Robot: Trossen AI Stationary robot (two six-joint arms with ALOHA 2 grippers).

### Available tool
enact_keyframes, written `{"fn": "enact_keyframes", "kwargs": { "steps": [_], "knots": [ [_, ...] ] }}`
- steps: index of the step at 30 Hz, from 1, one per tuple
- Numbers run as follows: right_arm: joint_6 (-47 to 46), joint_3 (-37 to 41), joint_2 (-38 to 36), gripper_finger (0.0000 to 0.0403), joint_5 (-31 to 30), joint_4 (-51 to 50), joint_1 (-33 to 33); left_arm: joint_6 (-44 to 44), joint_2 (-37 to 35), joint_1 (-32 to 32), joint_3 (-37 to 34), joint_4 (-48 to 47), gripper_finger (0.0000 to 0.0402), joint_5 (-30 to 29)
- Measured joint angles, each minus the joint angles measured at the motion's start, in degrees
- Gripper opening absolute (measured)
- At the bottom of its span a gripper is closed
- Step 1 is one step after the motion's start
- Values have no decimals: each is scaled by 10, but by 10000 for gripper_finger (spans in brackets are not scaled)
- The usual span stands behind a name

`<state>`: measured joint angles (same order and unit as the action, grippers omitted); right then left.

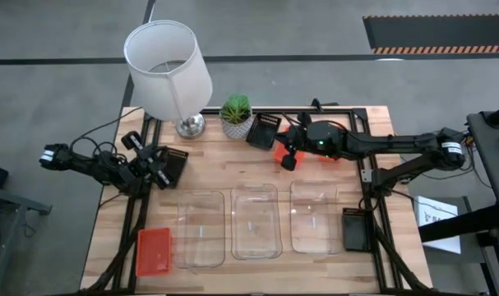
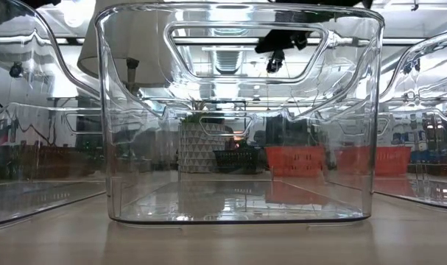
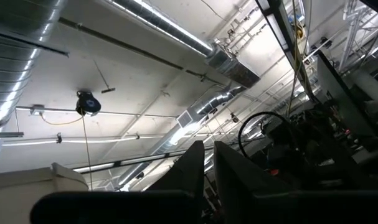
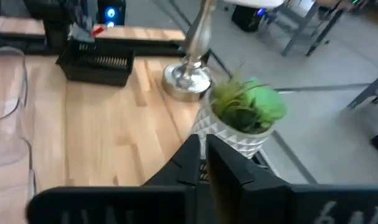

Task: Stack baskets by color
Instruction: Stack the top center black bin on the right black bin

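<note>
Three clear baskets (image 1: 256,220) sit mid-frame on the desk (image 1: 216,160); left hand (image 1: 156,167) and right hand (image 1: 275,140) both pinched closed, empty.

Left hand (image 3: 204,165) closed, tilted upward; right hand (image 4: 204,158) closed (fingers nearly touching), arm stretched inward.
</note>
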<state>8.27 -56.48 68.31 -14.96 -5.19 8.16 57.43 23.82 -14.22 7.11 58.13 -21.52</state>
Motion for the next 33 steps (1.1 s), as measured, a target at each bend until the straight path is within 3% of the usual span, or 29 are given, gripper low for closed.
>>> {"fn": "enact_keyframes", "kwargs": {
  "steps": [12,17,24,33],
  "knots": [
    [-12,-90,88,186,0,-102,0,0,0,0,0,-1,19,0],
    [-8,-134,138,229,3,-158,4,0,0,0,0,-1,19,0],
    [-1,-200,211,246,51,-240,44,0,1,0,0,-1,19,-1],
    [8,-253,316,233,129,-244,95,0,0,0,0,-1,19,-2]
  ]
}}
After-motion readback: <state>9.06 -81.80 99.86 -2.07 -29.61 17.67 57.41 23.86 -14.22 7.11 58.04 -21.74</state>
